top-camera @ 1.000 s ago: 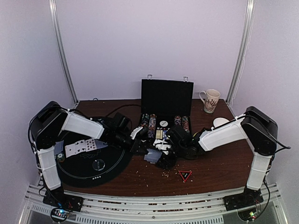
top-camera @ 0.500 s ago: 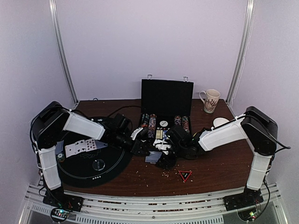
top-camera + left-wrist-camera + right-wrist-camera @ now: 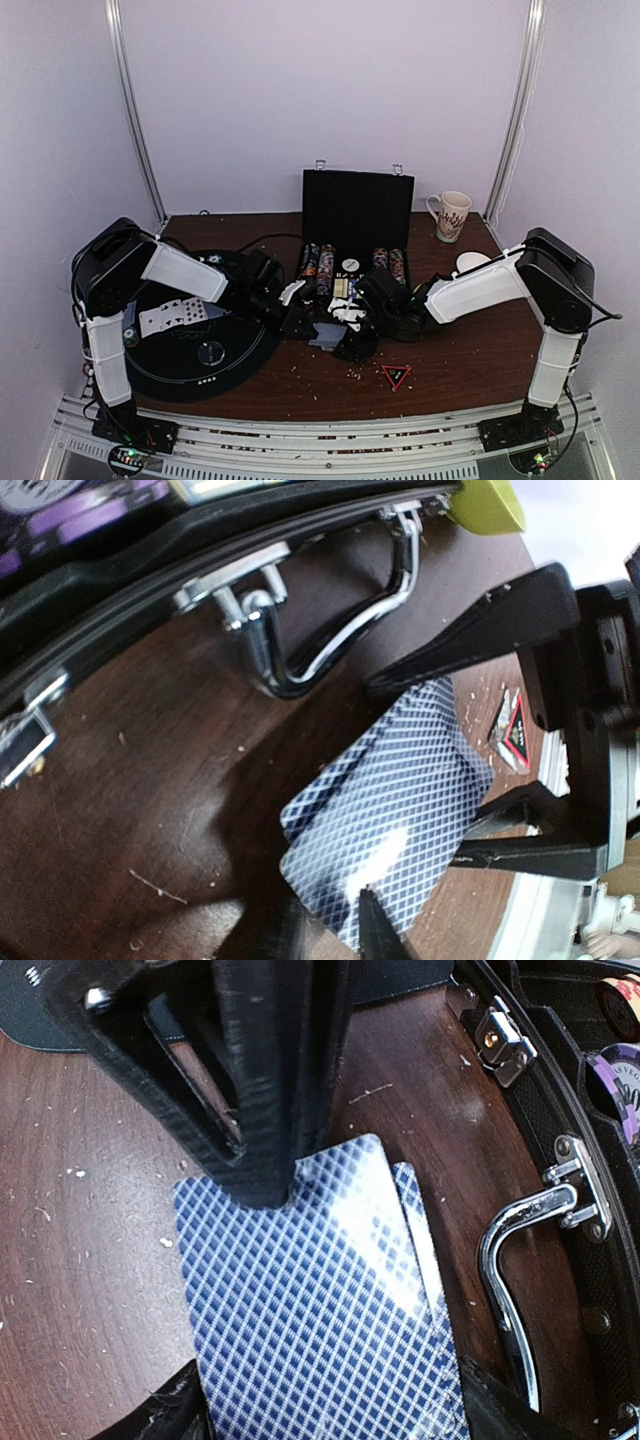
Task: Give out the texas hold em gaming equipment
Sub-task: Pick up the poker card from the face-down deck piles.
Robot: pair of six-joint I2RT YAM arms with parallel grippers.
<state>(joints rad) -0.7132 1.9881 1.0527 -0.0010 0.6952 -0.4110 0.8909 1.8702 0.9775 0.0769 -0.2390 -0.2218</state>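
Right in front of the open chip case (image 3: 357, 210), the right gripper (image 3: 335, 1405) is spread wide and clamps the small deck of blue-backed cards (image 3: 330, 1340) by its long edges. The left gripper (image 3: 335, 930) is nearly closed around the edge of the top card (image 3: 390, 790), but I can't tell if it's really biting. I'd pinch just that one card firmly, then slide it out flat so the second one doesn't tag along.
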